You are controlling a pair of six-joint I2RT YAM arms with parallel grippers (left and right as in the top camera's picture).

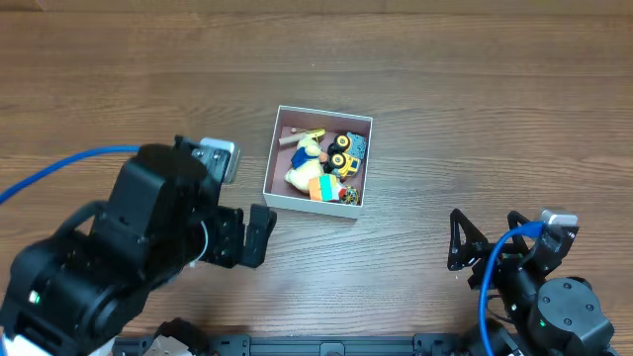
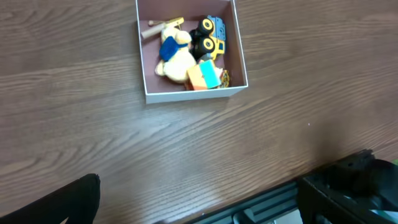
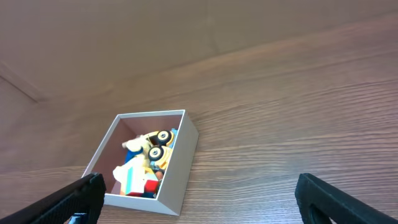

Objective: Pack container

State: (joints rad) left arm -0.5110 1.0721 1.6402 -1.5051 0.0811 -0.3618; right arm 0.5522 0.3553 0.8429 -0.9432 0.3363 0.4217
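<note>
The container (image 1: 279, 158) is a square shallow box with white walls and a pinkish-brown inside, at the table's middle. It holds several small toys: a cream and blue plush figure (image 1: 305, 158), a yellow and black toy truck (image 1: 345, 158) and an orange and teal block (image 1: 322, 188). It also shows in the left wrist view (image 2: 193, 96) and the right wrist view (image 3: 181, 168). My left gripper (image 1: 252, 235) is open and empty, left and nearer than the box. My right gripper (image 1: 492, 240) is open and empty at the near right.
The brown wooden table (image 1: 475, 109) surrounds the box. A dark metal rail (image 2: 280, 202) runs along the table's near edge. A blue cable (image 1: 59, 168) trails from the left arm and another blue cable (image 1: 495, 262) from the right arm.
</note>
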